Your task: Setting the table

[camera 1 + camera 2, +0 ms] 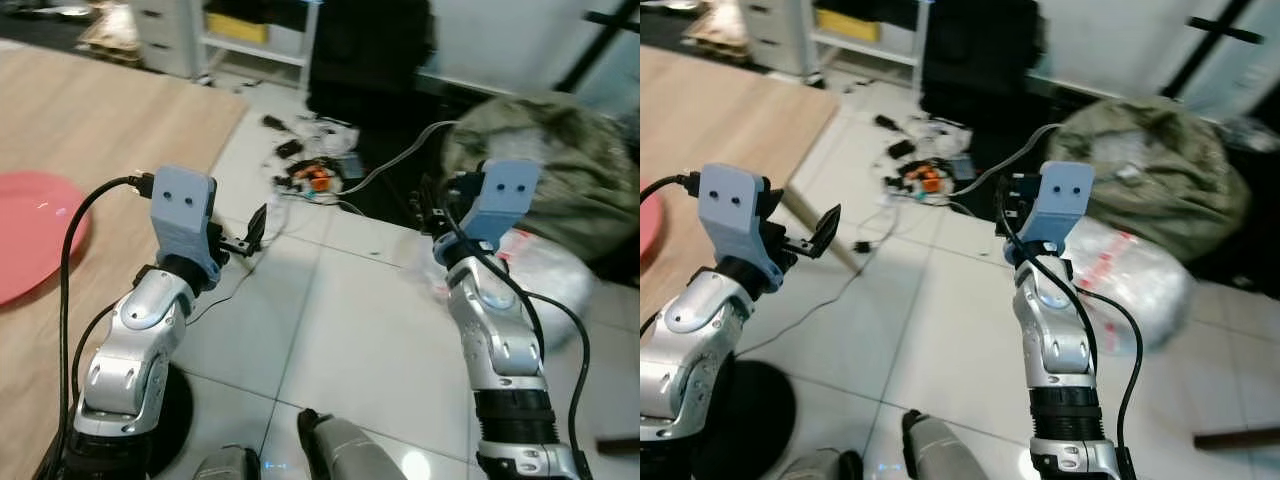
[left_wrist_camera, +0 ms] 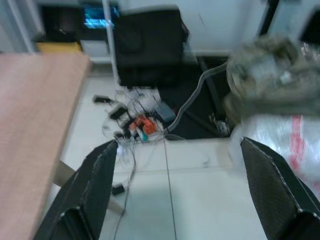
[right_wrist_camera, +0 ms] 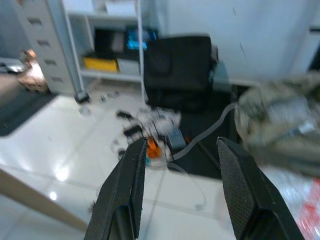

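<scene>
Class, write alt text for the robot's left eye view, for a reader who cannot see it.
Two silver robot arms reach out over a white tiled floor, the left pincer and the right pincer both empty. A pink plate lies on a wooden table at left; tangled cables and a grey-green bag lie beyond.

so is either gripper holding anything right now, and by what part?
Nothing is held. The left gripper and the right gripper are both open with only floor between their fingers. The pink plate lies untouched on the wooden table.
</scene>
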{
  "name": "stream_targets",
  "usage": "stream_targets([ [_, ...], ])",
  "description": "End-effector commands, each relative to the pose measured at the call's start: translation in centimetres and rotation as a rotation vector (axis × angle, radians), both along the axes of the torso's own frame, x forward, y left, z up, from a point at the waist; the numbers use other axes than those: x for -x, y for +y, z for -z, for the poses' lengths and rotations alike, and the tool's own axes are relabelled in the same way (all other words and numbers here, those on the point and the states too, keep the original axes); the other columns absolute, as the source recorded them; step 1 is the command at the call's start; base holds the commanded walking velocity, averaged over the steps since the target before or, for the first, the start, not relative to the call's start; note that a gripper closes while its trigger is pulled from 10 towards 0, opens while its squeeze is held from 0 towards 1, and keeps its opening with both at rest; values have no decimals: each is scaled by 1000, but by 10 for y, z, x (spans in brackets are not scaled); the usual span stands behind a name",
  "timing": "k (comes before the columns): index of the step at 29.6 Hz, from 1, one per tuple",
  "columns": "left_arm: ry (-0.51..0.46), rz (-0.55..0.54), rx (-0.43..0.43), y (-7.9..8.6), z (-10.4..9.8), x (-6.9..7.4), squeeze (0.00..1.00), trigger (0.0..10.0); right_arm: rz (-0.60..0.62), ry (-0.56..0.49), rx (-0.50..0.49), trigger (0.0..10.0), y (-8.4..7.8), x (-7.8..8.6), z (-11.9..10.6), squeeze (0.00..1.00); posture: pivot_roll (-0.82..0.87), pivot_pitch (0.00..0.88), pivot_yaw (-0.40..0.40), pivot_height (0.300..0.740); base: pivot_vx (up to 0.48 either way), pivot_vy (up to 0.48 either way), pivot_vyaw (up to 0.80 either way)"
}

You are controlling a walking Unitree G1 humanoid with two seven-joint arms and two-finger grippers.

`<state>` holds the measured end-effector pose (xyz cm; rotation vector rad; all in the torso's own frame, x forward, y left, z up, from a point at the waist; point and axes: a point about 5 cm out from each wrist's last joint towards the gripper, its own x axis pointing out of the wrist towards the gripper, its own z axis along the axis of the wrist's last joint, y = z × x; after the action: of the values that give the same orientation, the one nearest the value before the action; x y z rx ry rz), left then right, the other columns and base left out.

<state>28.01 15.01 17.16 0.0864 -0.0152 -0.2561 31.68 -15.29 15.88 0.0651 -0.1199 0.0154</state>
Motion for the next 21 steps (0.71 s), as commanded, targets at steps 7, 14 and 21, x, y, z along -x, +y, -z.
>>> stream_targets([
  [7,141,-36,-27,-6,60,3,0,10000,-23,199,73,10000,-6,14,67,0,-55,72,12,740,0,0,-800],
  [14,207,-65,-108,-3,89,9,0,10000,-41,253,85,10000,-8,21,85,0,-59,66,18,740,0,0,-800],
  [21,221,-96,-96,3,100,11,0,10000,-73,275,95,10000,-5,24,97,0,-57,63,17,740,0,0,-800],
])
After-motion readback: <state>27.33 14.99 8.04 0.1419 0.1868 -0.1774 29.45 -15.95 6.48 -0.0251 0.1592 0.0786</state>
